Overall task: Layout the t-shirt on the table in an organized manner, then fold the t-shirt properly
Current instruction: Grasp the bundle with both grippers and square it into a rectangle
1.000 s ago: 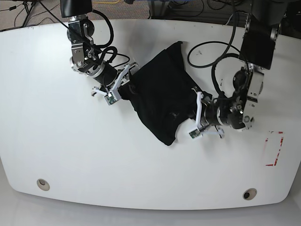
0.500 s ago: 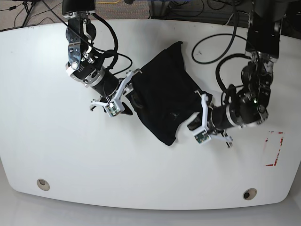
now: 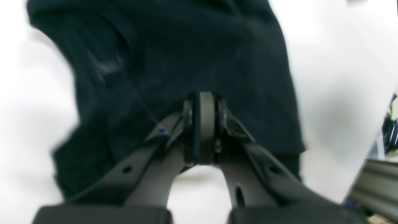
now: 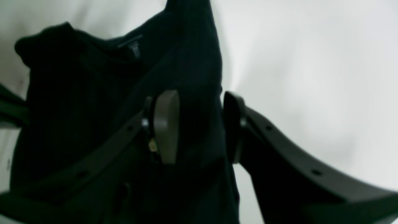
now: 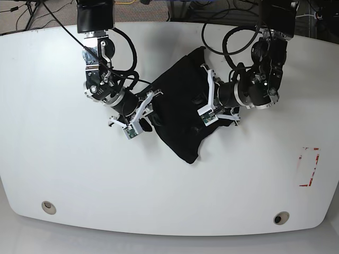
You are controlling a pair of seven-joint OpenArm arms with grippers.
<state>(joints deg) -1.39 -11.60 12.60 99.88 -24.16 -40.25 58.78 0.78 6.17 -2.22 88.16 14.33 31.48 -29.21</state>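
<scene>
Both grippers flanked the t-shirt (image 5: 180,100): the left gripper (image 3: 200,130) hovered pinched empty, while the right gripper (image 4: 199,127) straddled its edge, half-spread.

Black arms, white claw brackets, looping black cables

No legible text or labels anywhere.
</scene>
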